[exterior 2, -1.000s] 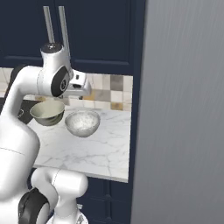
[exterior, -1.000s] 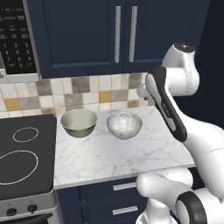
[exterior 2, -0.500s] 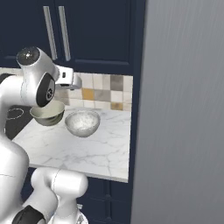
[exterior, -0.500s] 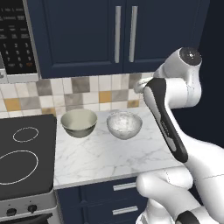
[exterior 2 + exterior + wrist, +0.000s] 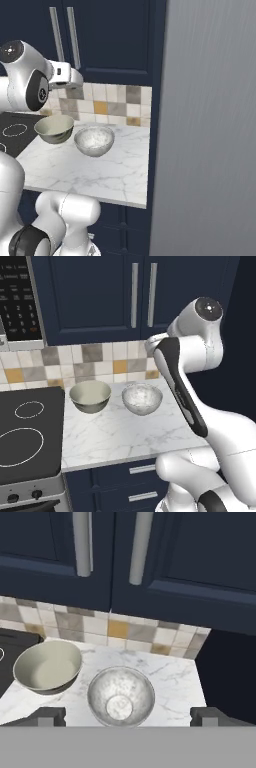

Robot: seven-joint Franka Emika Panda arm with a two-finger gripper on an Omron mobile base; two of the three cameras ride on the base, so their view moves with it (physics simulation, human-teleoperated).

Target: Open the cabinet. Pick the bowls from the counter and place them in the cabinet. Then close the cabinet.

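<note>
Hand view shows us both cabinet (image 5: 112, 557) doors closed, so nothing is done yet. The beige bowl (image 5: 47, 667) and speckled bowl (image 5: 120, 696) sit side by side on the table (image 5: 172, 679). Our tool (image 5: 127, 716) gapes wide, empty, above the bowls.

Your arm (image 5: 200, 356) rises from the base, folds at a low elbow, and the forearm rises steeply with the wrist level. Your gripper (image 5: 127, 717) points ahead and slightly down, its two dark fingertips (image 5: 50, 716) spread wide apart with nothing held between them.
</note>
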